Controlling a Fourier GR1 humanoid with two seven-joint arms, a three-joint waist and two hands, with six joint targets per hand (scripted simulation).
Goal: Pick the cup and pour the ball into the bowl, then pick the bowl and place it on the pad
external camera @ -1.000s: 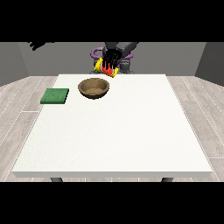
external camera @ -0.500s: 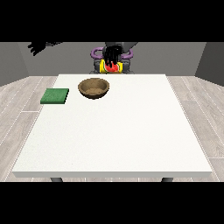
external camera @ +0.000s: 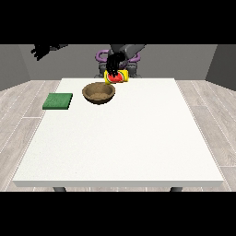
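Item: small yellow cup [external camera: 115,77], red patch on its outside, probably light and rigid, held tilted above the white bench's [external camera: 120,138] twelve o'clock edge. Robot hand at the view's right [external camera: 114,63] is curling around it; side-wall grasp advisable. Brown wooden bowl [external camera: 98,92] is sitting at its eight o'clock, green square pad [external camera: 58,101] further toward nine. Other robot hand [external camera: 41,50] is hanging raised, fingers unreadable.

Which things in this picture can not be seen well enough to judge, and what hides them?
- Ball: not visible in the front view; the bowl looks empty; whether it sits in the cup cannot be told.
- Cup: partly covered by the hand over it; its opening is unclear.
- Hand at the view's left: raised away from the table, too small to read its fingers.
- Pad: fully visible.
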